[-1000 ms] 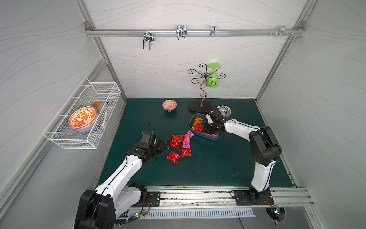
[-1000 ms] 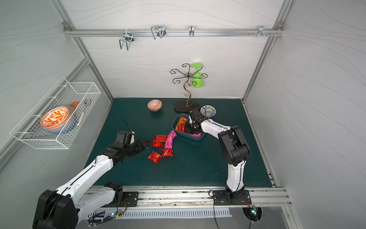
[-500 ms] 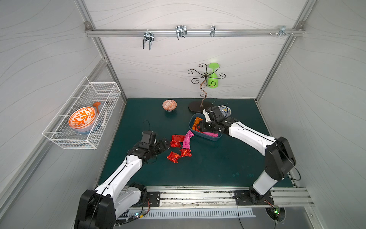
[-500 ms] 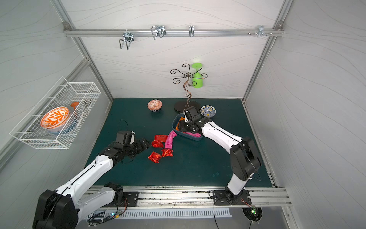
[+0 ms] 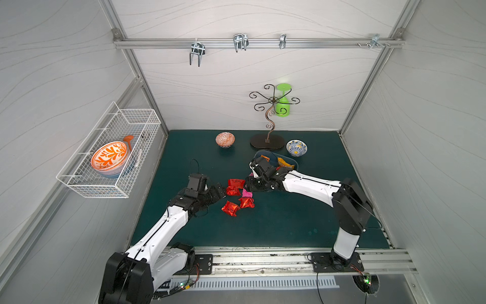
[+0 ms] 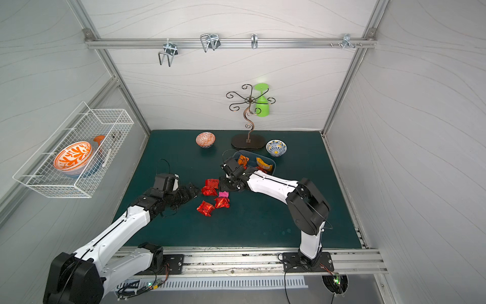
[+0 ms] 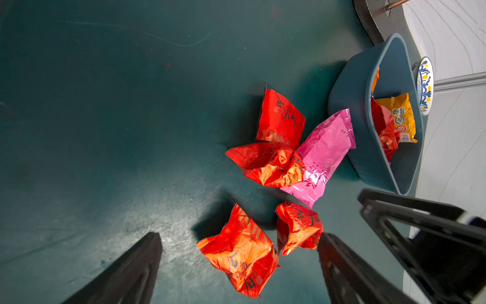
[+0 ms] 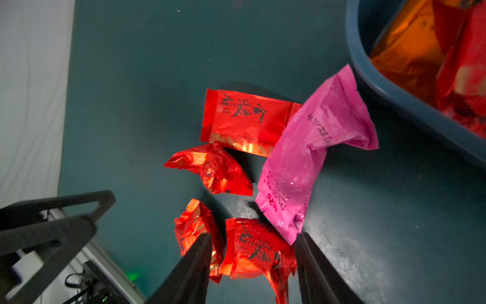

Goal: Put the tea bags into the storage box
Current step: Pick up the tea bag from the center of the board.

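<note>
The red tea bags (image 7: 280, 118) are showing shiny scarlet foil with black lettering. The pink tea bag (image 7: 323, 152) is showing magenta with darker print. The yellow tea bag (image 7: 397, 118) is showing orange-yellow with small round emblems. The storage box (image 7: 349, 105) is presenting dark blue, the mat (image 5: 276, 223) dark teal. The small bowl (image 5: 296, 148) is displaying blue-and-yellow motifs on white.

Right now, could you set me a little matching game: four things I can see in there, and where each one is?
Things:
1. pink packet
2. yellow packet
3. green cup
4. orange-and-white bowl

Places:
A. in the wire basket
B. on the mat, beside the blue tub
C. inside the blue tub
D. hanging on the metal stand

Pairs: 1-B, 2-C, 3-D, 4-A
</note>
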